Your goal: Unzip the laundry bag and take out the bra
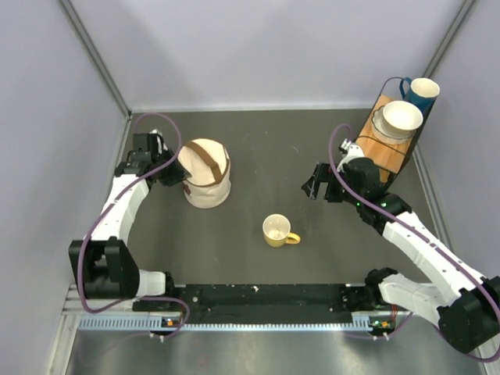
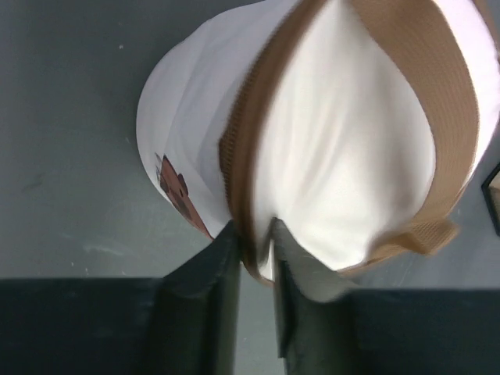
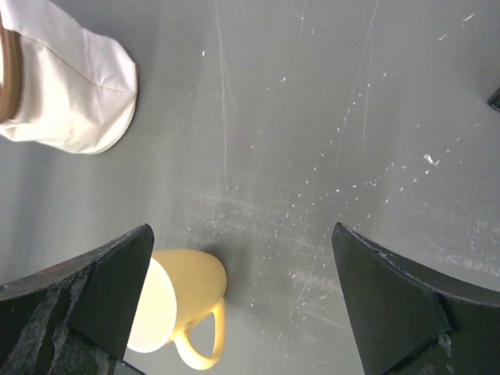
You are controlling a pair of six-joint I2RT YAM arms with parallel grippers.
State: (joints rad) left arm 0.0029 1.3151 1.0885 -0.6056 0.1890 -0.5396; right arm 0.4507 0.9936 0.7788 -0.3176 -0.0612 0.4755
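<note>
The laundry bag (image 1: 206,181) stands on the dark table at the back left, cream-white with a brown strap over its top. My left gripper (image 1: 173,173) is at its left side. In the left wrist view the left gripper (image 2: 254,234) is shut on the bag's brown rim trim (image 2: 248,156), with the white bag (image 2: 344,156) bulging beyond the fingers. The bra is hidden; a small reddish-brown patch (image 2: 175,194) shows on the bag's side, and I cannot tell what it is. My right gripper (image 1: 314,187) is open and empty over bare table (image 3: 242,258), well right of the bag (image 3: 70,94).
A yellow mug (image 1: 277,230) stands at mid table, also by the right gripper's left finger in the right wrist view (image 3: 183,301). A rack at the back right holds a white bowl (image 1: 401,117), a blue mug (image 1: 422,92) and a wooden board (image 1: 381,142). Walls enclose the table.
</note>
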